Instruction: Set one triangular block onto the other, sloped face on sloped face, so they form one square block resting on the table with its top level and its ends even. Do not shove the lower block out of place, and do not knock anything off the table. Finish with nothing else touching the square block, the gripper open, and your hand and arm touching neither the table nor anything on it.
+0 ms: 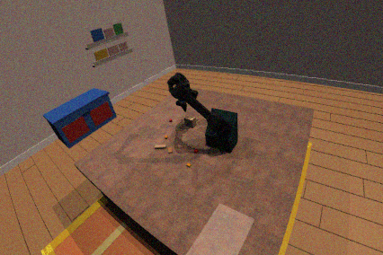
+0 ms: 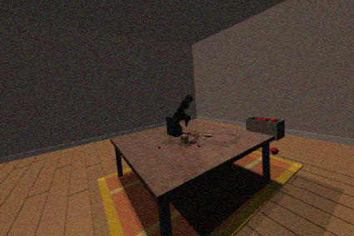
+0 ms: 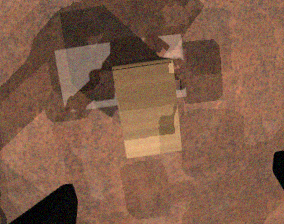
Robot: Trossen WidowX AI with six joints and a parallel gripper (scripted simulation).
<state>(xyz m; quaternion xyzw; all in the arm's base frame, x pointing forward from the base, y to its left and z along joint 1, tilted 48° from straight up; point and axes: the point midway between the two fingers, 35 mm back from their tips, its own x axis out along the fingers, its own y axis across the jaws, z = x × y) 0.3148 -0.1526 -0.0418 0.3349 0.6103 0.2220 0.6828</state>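
Note:
The two triangular blocks show as one tan, box-like shape on the table. In the wrist view a thin dark seam crosses it near its far end, and its near end is brightly lit. The sloped faces are hidden; I cannot tell whether the top is level or the ends are exactly even. My gripper is open and empty, above the table. Its fingers stand wide apart, clear of the blocks.
A pale grey patch lies behind the blocks, partly in shadow. A cream stick, a red bit, an orange bit and other small bits lie scattered on the table. The arm's base stands near the blocks.

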